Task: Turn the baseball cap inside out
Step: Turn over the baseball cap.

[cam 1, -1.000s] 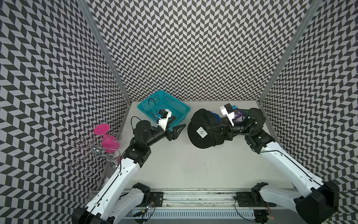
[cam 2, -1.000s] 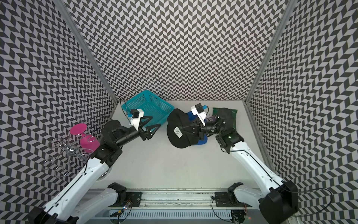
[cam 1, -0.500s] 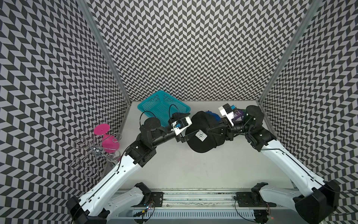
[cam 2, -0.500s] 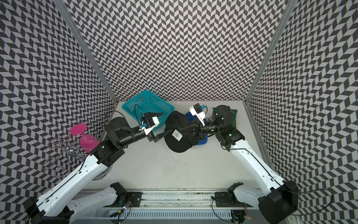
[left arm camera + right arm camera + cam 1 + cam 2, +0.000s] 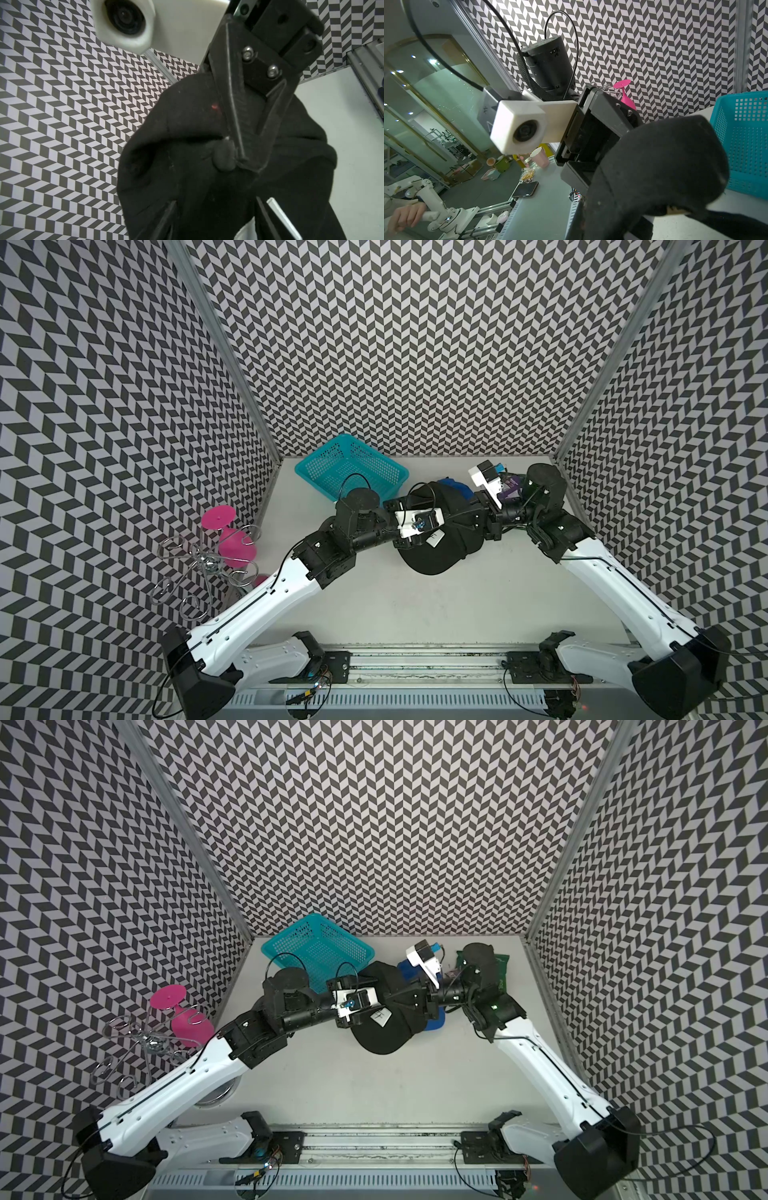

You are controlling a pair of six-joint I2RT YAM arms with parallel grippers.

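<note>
- Black fabric baseball cap (image 5: 446,506): looks lifted off the grey table (image 5: 415,614), strung between both arms, just in front of the turquoise plastic basket (image 5: 332,468).
- Handling, my read: light and not fragile. The soft crown collapses and bunches. The cloth gives decent friction.
- Rounded lower lobe (image 5: 428,562) is probably the stiff brim. It won't invert, so take hold by crown cloth or the opening edge and push the crown through.
- Right gripper (image 5: 247,164): pinched tight on crown cloth, touching the round top button (image 5: 224,158).
- Left gripper (image 5: 215,200): fingers stand apart with bunched cloth between them. Can't tell if it's biting.
- Hidden: the cap's opening and lining show in no view, and the left wrist housing covers part of the crown in both top views.
- Blue object (image 5: 434,1025) behind the cap is mostly covered and I can't identify it.
- Small white label (image 5: 380,1016) on the cap: marking unreadable.
</note>
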